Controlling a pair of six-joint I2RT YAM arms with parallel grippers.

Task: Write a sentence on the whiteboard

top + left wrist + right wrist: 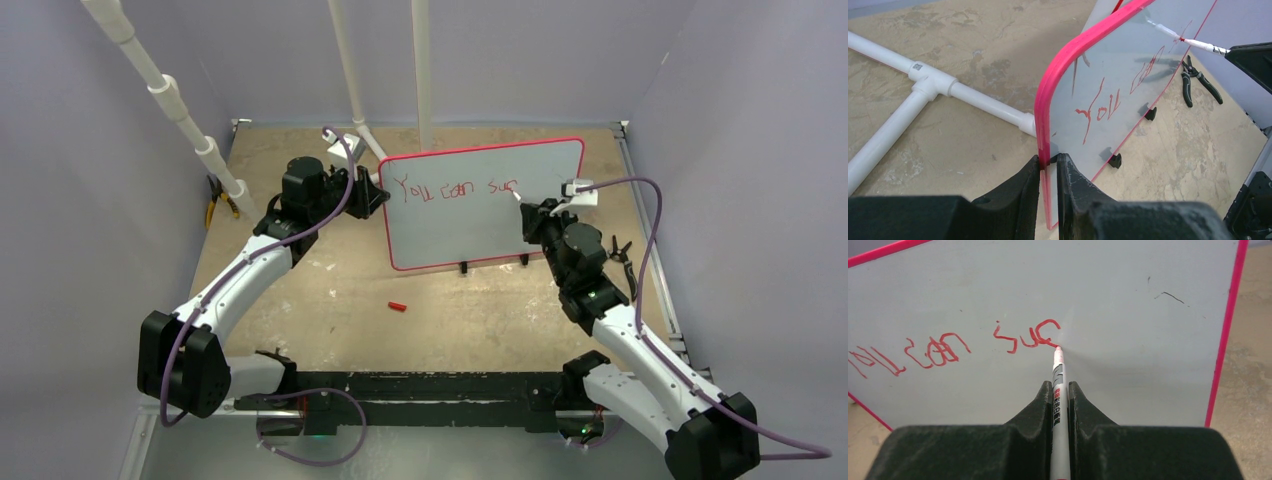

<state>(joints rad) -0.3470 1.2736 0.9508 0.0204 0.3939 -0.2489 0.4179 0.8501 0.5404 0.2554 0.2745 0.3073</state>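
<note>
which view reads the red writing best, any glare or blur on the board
Right wrist: the sentence is sharp and large on the whiteboard, no glare, only a faint shade by the marker tip. Left wrist: board seen at a steep angle, letters foreshortened. Top external: evenly lit, lettering small.

The left arm [240,275] rises from its near-left base and bends at the elbow toward the far right. The left end effector [1049,159] has both fingers pressed on the left edge of the whiteboard [470,235]. The right arm [630,340] stretches from the near right toward the far left. The right end effector [1060,386] pinches a marker [1058,365], whose tip touches the board face.
</note>
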